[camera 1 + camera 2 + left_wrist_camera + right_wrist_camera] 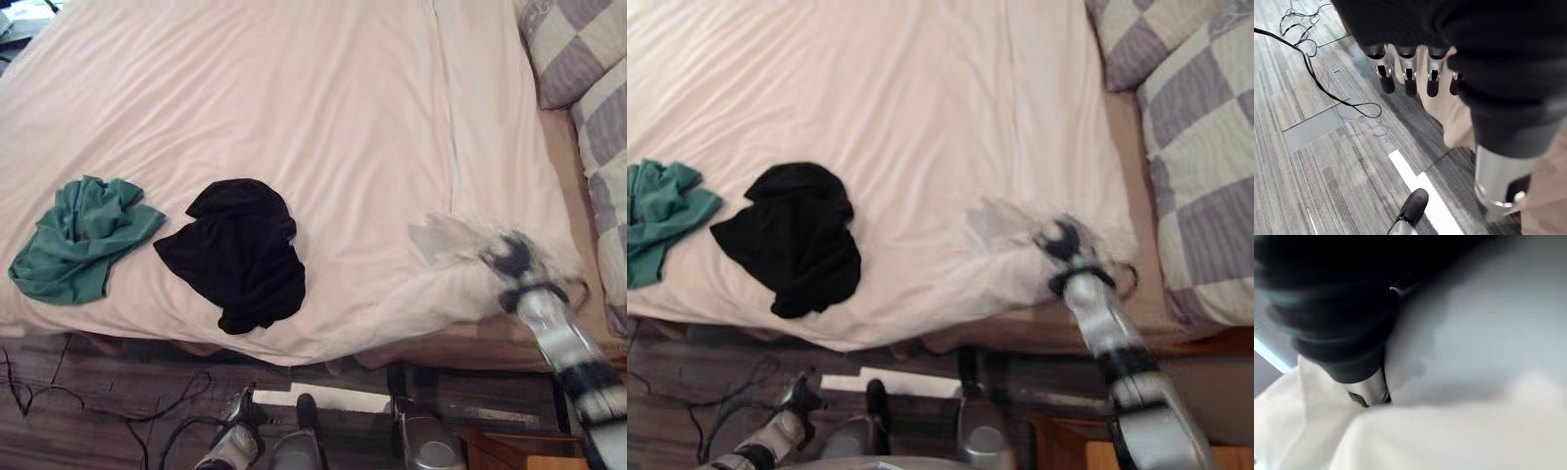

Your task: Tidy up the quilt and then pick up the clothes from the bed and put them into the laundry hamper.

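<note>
Pale quilt covers the bed, two garments lying on it. Right hand sits at its bunched corner; I cannot tell its grip. Left hand hangs low, fingers straight.

Silver-grey arms banded in black; each hand, right hand and left hand, wears a dark ribbed cover over silver, dark-tipped fingers.

Head views: soft, even, diffuse light with no glare; the pale quilt reads bright with shallow fold shadows, and the floor below the bed edge sits in dim shade. Right hand motion-blurred at the quilt's corner. Right wrist view out of focus throughout; left wrist view crisp on floor.
</note>
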{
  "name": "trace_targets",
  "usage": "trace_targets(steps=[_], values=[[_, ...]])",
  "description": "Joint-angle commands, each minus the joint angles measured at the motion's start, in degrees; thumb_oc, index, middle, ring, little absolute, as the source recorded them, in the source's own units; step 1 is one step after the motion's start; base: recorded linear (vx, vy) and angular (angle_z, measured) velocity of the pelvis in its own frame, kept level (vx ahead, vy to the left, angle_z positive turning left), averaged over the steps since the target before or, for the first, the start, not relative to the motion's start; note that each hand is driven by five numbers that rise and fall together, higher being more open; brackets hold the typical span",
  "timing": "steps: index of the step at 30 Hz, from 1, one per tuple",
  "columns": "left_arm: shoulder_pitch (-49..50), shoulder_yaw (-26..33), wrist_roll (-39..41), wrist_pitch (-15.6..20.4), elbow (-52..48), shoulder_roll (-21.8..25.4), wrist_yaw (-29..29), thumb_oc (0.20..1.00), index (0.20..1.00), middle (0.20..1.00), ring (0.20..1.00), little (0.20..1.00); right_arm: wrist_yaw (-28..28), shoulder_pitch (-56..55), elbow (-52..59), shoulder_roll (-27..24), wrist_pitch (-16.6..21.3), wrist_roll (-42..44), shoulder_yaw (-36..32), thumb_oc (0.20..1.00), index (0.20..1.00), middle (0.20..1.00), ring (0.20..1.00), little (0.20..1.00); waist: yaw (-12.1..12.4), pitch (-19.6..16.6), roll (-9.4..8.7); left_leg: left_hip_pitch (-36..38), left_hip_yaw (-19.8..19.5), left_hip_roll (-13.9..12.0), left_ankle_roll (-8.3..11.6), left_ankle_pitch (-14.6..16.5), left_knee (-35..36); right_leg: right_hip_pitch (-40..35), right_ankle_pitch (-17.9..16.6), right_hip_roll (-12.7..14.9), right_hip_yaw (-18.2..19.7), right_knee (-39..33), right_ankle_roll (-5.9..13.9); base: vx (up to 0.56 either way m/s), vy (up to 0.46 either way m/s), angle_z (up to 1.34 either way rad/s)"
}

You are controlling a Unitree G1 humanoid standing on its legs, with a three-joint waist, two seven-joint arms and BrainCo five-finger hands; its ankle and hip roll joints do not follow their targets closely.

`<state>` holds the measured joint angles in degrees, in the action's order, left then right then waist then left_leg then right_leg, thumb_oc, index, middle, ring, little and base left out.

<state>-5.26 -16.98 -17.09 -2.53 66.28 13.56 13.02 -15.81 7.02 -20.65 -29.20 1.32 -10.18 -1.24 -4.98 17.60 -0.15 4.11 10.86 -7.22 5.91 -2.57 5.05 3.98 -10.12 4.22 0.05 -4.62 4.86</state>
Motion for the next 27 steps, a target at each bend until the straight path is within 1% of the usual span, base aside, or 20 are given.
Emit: trace_targets(steps=[1, 2, 3, 4, 5, 6, 7, 8, 10, 12, 14, 15, 16, 18, 21, 22, 23, 24, 27], values=[[-1.41, -1.51, -2.81, -0.50, 4.39, -0.53, 0.14, 1.000, 1.000, 1.000, 1.000, 1.000, -3.27, -2.57, -5.48, -1.86, -0.11, 5.07, 0.79, 1.000, 1.000, 1.000, 1.000, 1.000, -2.98, -4.35, -0.56, -2.10, 2.00, -1.56, 0.58, 2.85, -0.57, 2.20, 12.73, 3.39, 1.19, 6.43, 5.32, 0.06, 0.077, -0.38], [-0.99, -0.79, -2.46, -0.63, 4.63, -1.20, 0.35, 1.000, 1.000, 1.000, 1.000, 1.000, -3.96, -8.25, -7.00, 3.08, 1.06, 10.00, -2.55, 1.000, 1.000, 1.000, 1.000, 1.000, -4.33, -5.13, -0.96, -1.16, 2.88, -1.50, 0.55, 3.23, -0.17, 1.65, 12.07, 3.68, 1.66, 5.66, 5.75, 0.05, 0.076, -0.24], [-0.76, -0.53, -2.32, -0.69, 4.68, -1.45, 0.35, 1.000, 1.000, 1.000, 1.000, 1.000, -3.82, -10.06, -8.36, 4.98, 1.23, 11.71, -3.24, 1.000, 1.000, 1.000, 1.000, 1.000, -4.78, -5.57, -1.11, -0.89, 3.28, -1.51, 0.55, 3.39, -0.05, 1.57, 11.80, 3.77, 1.96, 5.36, 5.95, 0.05, 0.079, -0.17], [-0.75, -0.54, -2.31, -0.69, 4.67, -1.45, 0.35, 1.000, 1.000, 1.000, 1.000, 1.000, -3.82, -10.08, -8.35, 4.99, 1.23, 11.70, -3.24, 1.000, 1.000, 1.000, 1.000, 1.000, -4.75, -5.58, -1.12, -0.88, 3.31, -1.51, 0.55, 3.39, -0.05, 1.57, 11.79, 3.77, 1.98, 5.36, 5.95, 0.07, 0.077, -0.18], [-0.51, 0.13, -1.97, -1.11, 5.03, -1.72, 0.50, 1.000, 1.000, 1.000, 1.000, 1.000, -4.08, -13.65, -12.29, 8.83, 0.98, 14.73, -4.38, 1.000, 1.000, 1.000, 1.000, 1.000, -5.91, -6.08, -1.53, 0.03, 4.12, -1.56, 0.59, 3.94, -0.05, 0.93, 11.42, 4.04, 2.35, 4.82, 6.48, 0.06, 0.081, -0.40], [-0.29, 0.37, -1.77, -1.20, 5.04, -1.65, 0.58, 1.000, 1.000, 1.000, 1.000, 1.000, -4.41, -15.01, -14.52, 10.17, 0.64, 15.76, -4.79, 1.000, 1.000, 1.000, 1.000, 1.000, -6.13, -6.54, -1.67, 0.05, 4.55, -1.59, 0.65, 3.98, -0.05, 0.98, 11.05, 4.12, 2.59, 4.47, 6.63, 0.06, 0.081, -0.26], [-0.28, 0.36, -1.77, -1.20, 5.03, -1.65, 0.58, 1.000, 1.000, 1.000, 1.000, 1.000, -4.41, -15.02, -14.52, 10.18, 0.65, 15.76, -4.79, 1.000, 1.000, 1.000, 1.000, 1.000, -6.12, -6.54, -1.68, 0.06, 4.56, -1.58, 0.65, 3.98, -0.05, 0.98, 11.05, 4.12, 2.60, 4.46, 6.63, 0.05, 0.092, -0.24], [0.29, 0.70, -1.32, -1.47, 4.70, -1.70, 0.83, 1.000, 1.000, 1.000, 1.000, 1.000, -5.98, -17.05, -18.68, 11.59, -0.54, 16.78, -6.59, 1.000, 1.000, 1.000, 1.000, 1.000, -6.81, -6.88, -1.92, 0.62, 4.93, -1.48, 0.62, 4.33, -0.05, 0.68, 10.85, 4.28, 2.94, 4.28, 7.06, 0.05, 0.089, -0.18], [0.60, 0.90, -0.87, -1.47, 4.19, -1.57, 1.26, 1.000, 1.000, 1.000, 1.000, 1.000, -8.33, -17.70, -20.98, 11.03, -1.45, 16.24, -8.67, 1.000, 1.000, 1.000, 1.000, 1.000, -7.12, -7.16, -2.09, 0.76, 5.17, -1.41, 0.62, 4.57, -0.05, 0.62, 10.73, 4.50, 3.09, 4.23, 7.33, 0.06, 0.095, -0.24], [0.85, 0.53, -0.20, -1.23, 3.58, -1.55, 1.85, 1.000, 1.000, 1.000, 1.000, 1.000, -12.79, -17.07, -21.77, 9.36, -1.56, 17.20, -12.58, 1.000, 1.000, 1.000, 1.000, 1.000, -7.29, -7.34, -2.22, 0.92, 5.18, -1.25, 0.54, 4.91, -0.05, 0.49, 10.63, 4.76, 3.21, 4.15, 7.56, 0.04, 0.074, -0.18], [0.62, 0.09, 0.10, -1.00, 3.37, -1.91, 2.41, 1.000, 1.000, 1.000, 1.000, 1.000, -16.22, -16.07, -19.20, 7.07, -0.80, 16.76, -15.47, 1.000, 1.000, 1.000, 1.000, 1.000, -7.18, -7.35, -2.26, 1.07, 5.11, -1.06, 0.42, 5.22, -0.05, 0.42, 10.49, 5.01, 3.22, 4.06, 7.76, 0.02, 0.061, -0.15], [0.54, -0.16, -0.15, -1.02, 3.49, -2.20, 2.56, 1.000, 1.000, 1.000, 1.000, 1.000, -17.53, -15.91, -16.37, 5.59, -0.79, 15.07, -16.68, 0.385, 0.385, 0.385, 0.385, 0.385, -7.02, -7.23, -2.23, 1.13, 5.04, -0.92, 0.30, 5.38, -0.05, 0.39, 10.45, 5.14, 3.18, 4.04, 7.87, 0.01, 0.043, -0.04], [0.44, -0.25, -0.39, -0.96, 3.66, -2.25, 2.58, 1.000, 1.000, 1.000, 1.000, 1.000, -18.37, -15.29, -13.72, 4.21, -0.29, 13.76, -17.44, 0.200, 0.200, 0.200, 0.200, 0.200, -6.83, -7.26, -2.28, 1.11, 4.91, -0.80, 0.27, 5.48, -0.05, 0.40, 10.45, 5.21, 3.14, 4.03, 7.89, 0.02, 0.032, -0.02], [0.43, -0.56, -0.76, -0.84, 4.18, -2.37, 2.38, 1.000, 1.000, 1.000, 1.000, 1.000, -19.10, -12.82, -8.65, 0.95, 0.53, 10.78, -17.91, 0.200, 0.200, 0.200, 0.200, 0.200, -6.05, -7.32, -2.28, 1.13, 4.50, -0.70, 0.15, 5.62, -0.05, 0.20, 10.63, 5.34, 3.02, 4.01, 7.80, 0.01, 0.005, -0.02], [0.45, -0.77, -1.73, -0.80, 4.41, -1.71, 1.42, 1.000, 1.000, 1.000, 1.000, 1.000, -17.77, -7.46, 0.01, -3.10, 1.46, 6.21, -15.62, 0.200, 0.200, 0.200, 0.200, 0.200, -4.26, -7.07, -2.10, 1.02, 3.68, -0.55, 0.00, 5.62, -0.05, 0.01, 11.09, 5.38, 2.86, 4.08, 7.42, 0.02, -0.031, 0.12], [0.42, -0.75, -1.88, -0.70, 4.24, -1.45, 1.18, 1.000, 1.000, 1.000, 1.000, 1.000, -17.41, -5.54, 1.09, -3.82, 1.75, 5.86, -14.82, 0.200, 0.200, 0.200, 0.200, 0.200, -3.84, -6.85, -1.94, 0.88, 3.36, -0.53, 0.00, 5.53, -0.05, 0.11, 11.28, 5.36, 2.75, 4.20, 7.29, 0.03, -0.054, 0.14], [0.45, -0.98, -1.91, -0.55, 4.07, -1.05, 0.97, 1.000, 1.000, 1.000, 1.000, 1.000, -16.57, -3.12, 2.17, -4.71, 1.92, 5.20, -12.93, 0.200, 0.200, 0.200, 0.200, 0.200, -2.91, -6.32, -1.69, 0.91, 2.81, -0.49, -0.06, 5.65, -0.05, -0.01, 11.98, 5.30, 2.54, 4.59, 7.09, -0.01, -0.055, 0.13], [0.33, -1.07, -1.97, -0.51, 3.88, -0.69, 0.74, 1.000, 1.000, 1.000, 1.000, 1.000, -16.00, -1.46, 2.45, -5.41, 1.75, 4.59, -11.65, 0.200, 0.200, 0.200, 0.200, 0.200, -2.13, -5.85, -1.49, 0.34, 2.36, -0.42, -0.11, 5.13, -0.10, 0.44, 11.97, 5.20, 2.60, 4.84, 6.80, -0.03, -0.059, 0.18], [-0.35, -1.65, -0.97, -0.35, 2.95, -0.08, 0.92, 1.000, 1.000, 1.000, 1.000, 1.000, -15.48, 3.91, -0.22, -6.60, 0.83, 3.50, -7.04, 0.200, 0.200, 0.200, 0.200, 0.200, -0.15, -3.19, -0.52, -2.83, 0.72, -0.07, -0.16, 4.98, -2.86, 2.31, 12.77, 5.27, 2.18, 7.03, 6.24, -0.12, -0.051, 0.30]])
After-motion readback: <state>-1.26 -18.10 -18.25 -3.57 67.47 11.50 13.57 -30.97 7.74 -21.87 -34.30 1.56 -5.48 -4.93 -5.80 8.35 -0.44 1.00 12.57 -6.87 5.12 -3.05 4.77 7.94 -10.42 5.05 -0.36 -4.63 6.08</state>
